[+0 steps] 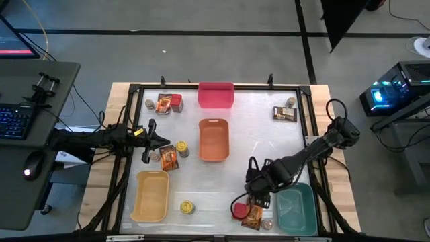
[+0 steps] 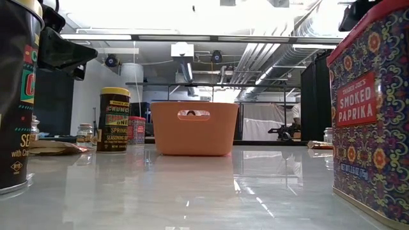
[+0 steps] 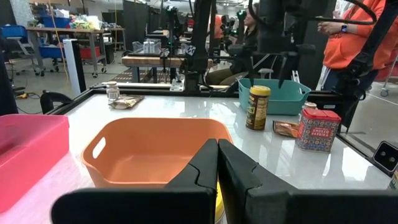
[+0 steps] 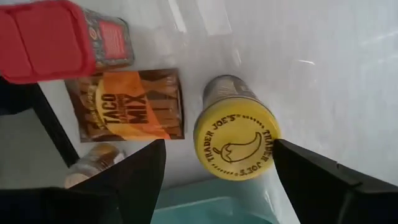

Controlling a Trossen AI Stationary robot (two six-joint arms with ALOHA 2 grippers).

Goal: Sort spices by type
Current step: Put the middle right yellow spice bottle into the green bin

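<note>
spices sit in clusters near the table (image 1: 255, 141) edges, with open room mid-table around the orange bin (image 1: 213, 140), which is empty. right gripper (image 4: 217, 165) fingers spread wide around a yellow-topped tin (image 4: 236, 145), beside a taco mix packet (image 4: 132, 106) and red box (image 4: 46, 38). left gripper (image 3: 217, 180) fingers pressed together, holding nothing.

A robotics lab or workshop: exposed ceiling pipes (image 2: 268, 51), a bare concrete floor (image 1: 201, 40), a side desk with a keyboard (image 1: 15, 121), work tables (image 3: 59, 31) stacked with gear beyond, and people in orange tops (image 3: 354, 31).
</note>
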